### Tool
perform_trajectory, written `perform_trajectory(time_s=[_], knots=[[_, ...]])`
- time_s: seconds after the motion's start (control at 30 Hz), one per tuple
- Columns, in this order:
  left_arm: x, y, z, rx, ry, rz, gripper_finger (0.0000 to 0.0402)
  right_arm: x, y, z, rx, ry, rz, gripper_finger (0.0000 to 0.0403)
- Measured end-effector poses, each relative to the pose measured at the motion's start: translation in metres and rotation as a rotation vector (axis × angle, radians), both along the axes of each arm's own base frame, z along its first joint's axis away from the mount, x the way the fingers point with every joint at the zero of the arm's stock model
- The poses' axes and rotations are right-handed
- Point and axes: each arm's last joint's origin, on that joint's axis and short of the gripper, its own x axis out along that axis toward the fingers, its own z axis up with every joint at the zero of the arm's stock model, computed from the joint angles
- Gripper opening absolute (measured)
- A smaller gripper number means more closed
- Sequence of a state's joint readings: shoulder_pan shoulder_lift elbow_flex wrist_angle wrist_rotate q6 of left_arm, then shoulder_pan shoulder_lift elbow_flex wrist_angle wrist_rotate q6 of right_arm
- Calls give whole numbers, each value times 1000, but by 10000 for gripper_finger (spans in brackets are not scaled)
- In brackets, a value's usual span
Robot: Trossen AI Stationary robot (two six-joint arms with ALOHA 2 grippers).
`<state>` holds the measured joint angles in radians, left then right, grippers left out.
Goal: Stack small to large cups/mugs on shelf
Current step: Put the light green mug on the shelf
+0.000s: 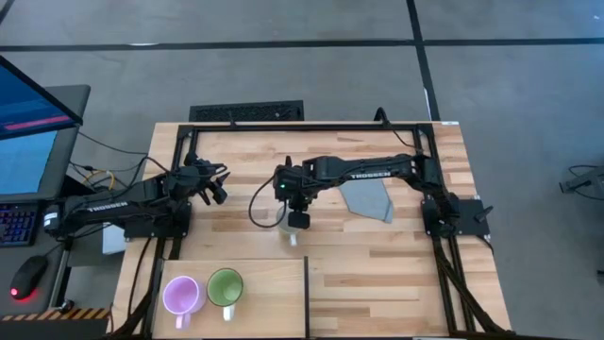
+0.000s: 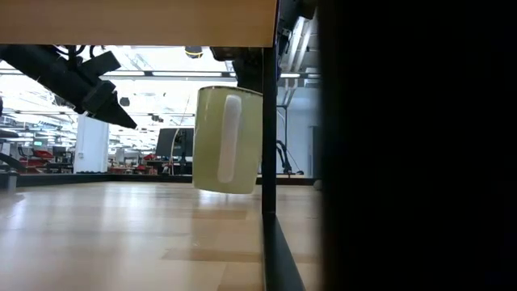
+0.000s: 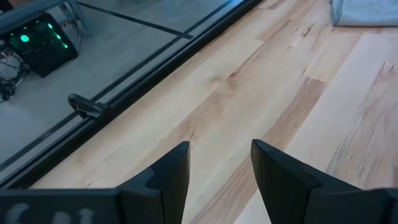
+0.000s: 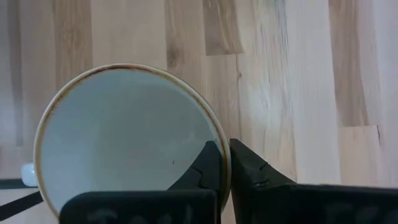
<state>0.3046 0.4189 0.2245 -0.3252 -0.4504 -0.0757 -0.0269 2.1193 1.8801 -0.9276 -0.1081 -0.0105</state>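
A cream-white mug (image 2: pixel 228 139) hangs from my right gripper (image 1: pixel 296 221) near the table's middle, clear of the tabletop. Its open mouth (image 4: pixel 124 143) faces the right wrist camera. A light purple mug (image 1: pixel 181 295) and a green mug (image 1: pixel 225 286) stand side by side, mouths up, on the pale wood shelf board (image 1: pixel 274 297) at the table's near edge. My left gripper (image 1: pixel 219 184) is open and empty above the table's left part; its fingers (image 3: pixel 168 174) stand apart over bare wood. My right gripper pinches the white mug's wall at the rim (image 4: pixel 222 163), one finger inside the mug and one outside. The fingers come from above, pointing down. The mug hangs below them, slightly tilted and lifted clear of the table, with its handle (image 2: pixel 231 137) toward the low camera.
A grey folded cloth (image 1: pixel 368 200) lies on the planks to the right of my right gripper. A dark frame runs along the table's far edge (image 1: pixel 302 126). A dark upright post (image 2: pixel 269 121) stands close to the right of the mug in the low view.
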Motion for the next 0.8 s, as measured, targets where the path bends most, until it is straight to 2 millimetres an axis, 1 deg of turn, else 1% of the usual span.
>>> perform_trajectory(time_s=[0.13,0.2,0.3,0.4,0.6,0.8], knots=[[0,0,0,0,0,0,163,-3,0,4,1,1,-1,24],[0,0,0,0,0,0,163,-3,1,11,2,4,-5,25],[0,0,0,0,0,0,163,-6,7,25,-7,24,2,24],[0,0,0,0,0,0,163,-6,14,42,-14,-4,15,24],[0,0,0,-1,-1,0,163,-13,26,73,-11,-4,-2,24],[0,0,0,-11,-7,7,163,-19,36,92,-5,-9,-21,24]])
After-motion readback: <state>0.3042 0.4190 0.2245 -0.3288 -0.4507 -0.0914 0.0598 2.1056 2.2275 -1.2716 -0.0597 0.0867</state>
